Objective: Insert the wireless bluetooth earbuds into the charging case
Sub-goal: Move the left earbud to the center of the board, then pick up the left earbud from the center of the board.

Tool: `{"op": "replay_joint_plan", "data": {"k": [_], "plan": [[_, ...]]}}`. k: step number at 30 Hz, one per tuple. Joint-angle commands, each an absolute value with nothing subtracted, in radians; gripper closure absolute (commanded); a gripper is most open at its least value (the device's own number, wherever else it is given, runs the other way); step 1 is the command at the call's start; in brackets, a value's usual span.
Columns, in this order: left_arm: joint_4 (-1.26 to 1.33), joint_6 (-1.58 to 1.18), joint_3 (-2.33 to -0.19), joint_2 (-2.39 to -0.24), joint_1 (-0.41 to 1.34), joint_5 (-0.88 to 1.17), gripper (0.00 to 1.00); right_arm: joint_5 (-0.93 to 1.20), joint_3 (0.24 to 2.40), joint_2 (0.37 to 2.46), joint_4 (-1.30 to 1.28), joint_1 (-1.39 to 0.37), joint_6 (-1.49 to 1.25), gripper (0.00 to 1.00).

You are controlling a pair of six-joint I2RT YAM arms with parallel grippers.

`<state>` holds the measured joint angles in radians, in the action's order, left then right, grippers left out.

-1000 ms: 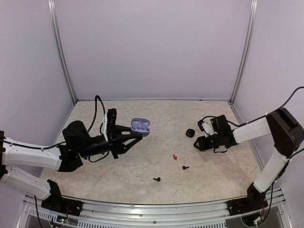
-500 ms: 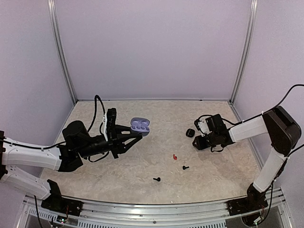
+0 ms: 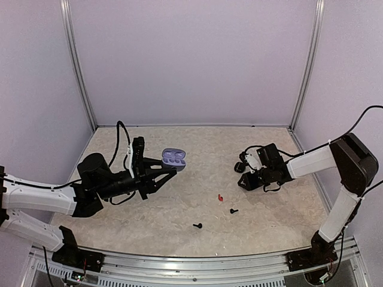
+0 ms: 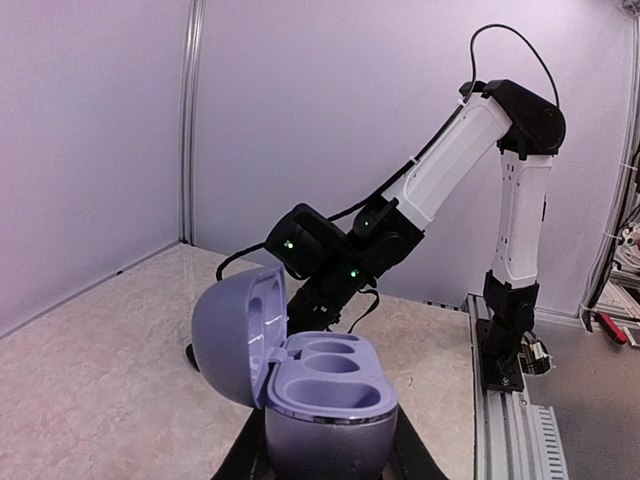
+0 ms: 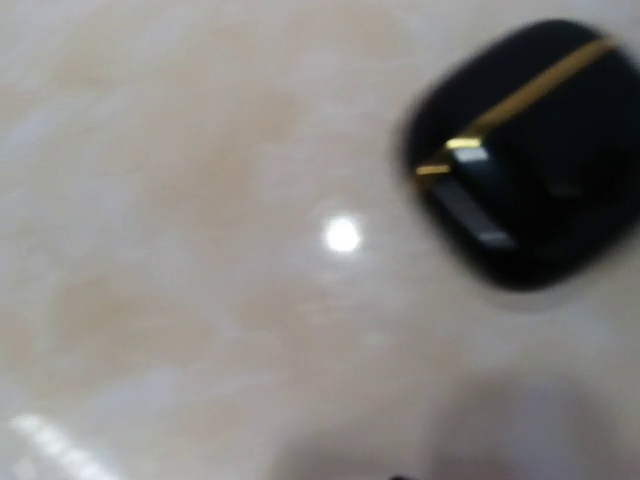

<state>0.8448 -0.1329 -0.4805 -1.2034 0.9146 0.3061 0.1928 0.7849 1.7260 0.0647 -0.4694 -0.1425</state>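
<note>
Lavender plastic takes up the lower middle of my left wrist view. My left pincer (image 3: 172, 168) is closed to a narrow gap on the base of the lavender case (image 4: 325, 405), with a dark finger on each flank. The case stands upright and its lid is swung open toward 9 o'clock in that view. At least three wells face up.

Taking the top view as a dial centred on the counter (image 3: 179, 203), that case sits at about 10 o'clock and looks raised off the surface.

My right pincer (image 3: 243, 180) is low at roughly 2 o'clock. The black case (image 3: 240, 168) lies just beside it, at its 12 o'clock. My right wrist view is badly blurred. It shows that case, with a gold line across it, lying on the pale stone toward 2 o'clock, and none of my fingers. I cannot tell how far that pincer is open, and nothing in view shows it holding anything.

The earbuds I can see all lie loose on the counter, well apart from both cases. The red earbud (image 3: 220, 197) is nearest the middle. A black earbud (image 3: 233, 210) lies near it at its 5 o'clock. The second black earbud (image 3: 197, 226) lies toward 6 o'clock on the counter.
</note>
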Motion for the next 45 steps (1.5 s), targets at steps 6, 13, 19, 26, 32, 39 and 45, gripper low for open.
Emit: {"op": "replay_joint_plan", "data": {"k": [6,13,19,26,32,39,45], "plan": [[0.870,-0.130,-0.474,-1.177,0.905,0.318,1.00,0.434,0.831,1.751,0.011,-0.493,-0.019,0.67],[0.863,-0.123,-0.477,-1.172,0.903,0.315,1.00,0.268,0.841,1.666,-0.037,-0.532,-0.031,0.42],[0.880,-0.126,-0.480,-1.187,0.900,0.320,1.00,0.159,0.787,1.572,-0.025,-0.562,-0.153,0.39],[0.882,-0.127,-0.481,-1.196,0.896,0.323,1.00,0.042,0.792,1.602,-0.086,-0.642,-0.235,0.43],[0.888,-0.131,-0.480,-1.197,0.893,0.324,1.00,-0.087,0.790,1.615,-0.097,-0.693,-0.325,0.42],[0.888,-0.131,-0.475,-1.189,0.891,0.322,1.00,-0.157,0.800,1.663,-0.101,-0.717,-0.369,0.42],[0.888,-0.131,-0.473,-1.187,0.890,0.325,1.00,-0.171,0.821,1.702,-0.102,-0.727,-0.384,0.47]]}}
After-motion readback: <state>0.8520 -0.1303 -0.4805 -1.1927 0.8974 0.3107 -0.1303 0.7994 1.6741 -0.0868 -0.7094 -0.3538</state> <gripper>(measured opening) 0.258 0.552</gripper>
